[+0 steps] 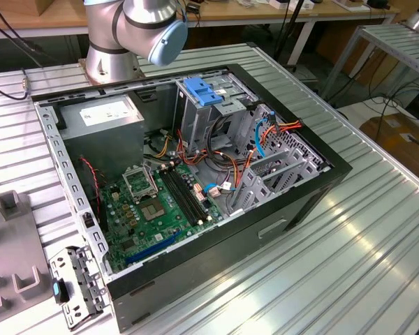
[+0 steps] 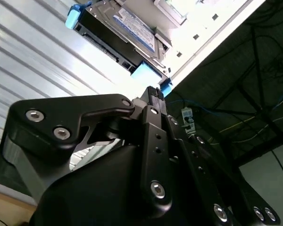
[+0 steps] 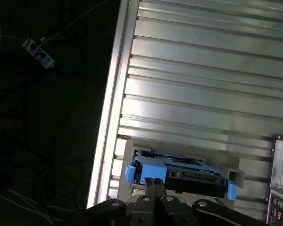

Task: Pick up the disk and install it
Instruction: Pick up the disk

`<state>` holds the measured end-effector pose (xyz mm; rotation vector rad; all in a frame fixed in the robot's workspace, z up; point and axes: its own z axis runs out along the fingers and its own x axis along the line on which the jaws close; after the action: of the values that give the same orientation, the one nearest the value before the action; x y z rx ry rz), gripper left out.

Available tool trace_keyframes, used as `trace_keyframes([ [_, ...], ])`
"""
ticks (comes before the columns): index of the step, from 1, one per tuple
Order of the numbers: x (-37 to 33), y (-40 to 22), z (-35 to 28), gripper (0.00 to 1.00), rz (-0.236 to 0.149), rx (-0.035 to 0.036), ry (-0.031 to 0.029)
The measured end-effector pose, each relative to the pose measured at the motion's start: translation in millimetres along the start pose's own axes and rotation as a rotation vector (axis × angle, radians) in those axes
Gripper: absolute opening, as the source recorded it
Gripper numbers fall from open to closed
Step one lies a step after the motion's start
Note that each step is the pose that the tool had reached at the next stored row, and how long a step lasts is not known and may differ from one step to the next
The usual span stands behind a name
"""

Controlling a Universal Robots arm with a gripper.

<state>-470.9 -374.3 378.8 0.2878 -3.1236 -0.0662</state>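
You see the disk (image 3: 179, 172) lying in a pale grey holder (image 3: 179, 147) on the ribbed metal table (image 3: 203, 70), close to the table's edge, with dark floor and loose cables beyond; the second wrist view gives you the same disk (image 2: 118, 33) from its end, dark body between bright blue rails. Your gripper (image 3: 153, 181) hovers well above the blue carrier, towards one end; from the other camera, the gripper (image 2: 153, 92) tip only looks just beside a blue corner. It is shut on nothing, not clamped on the carrier. In the exterior view, the open computer case (image 1: 195, 269) lies on its side on the table (image 1: 349, 244); the green motherboard (image 1: 153, 209) is exposed; the tall silver cage (image 1: 195, 122) stands inside, its light-blue latch (image 1: 202, 91) on top; the arm's base (image 1: 112, 49) rises behind the case.
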Motion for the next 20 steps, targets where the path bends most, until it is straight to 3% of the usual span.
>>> trace_keyframes([
  [11,0.0,0.0,0.2,0.11,-0.244,0.0000,0.0103],
  [15,0.0,0.0,0.4,0.11,-0.373,0.0000,0.0158],
  [16,0.0,-0.1,0.5,0.11,-0.420,0.0000,0.0178],
  [20,0.0,0.0,0.8,0.11,-0.512,0.0000,0.0216],
])
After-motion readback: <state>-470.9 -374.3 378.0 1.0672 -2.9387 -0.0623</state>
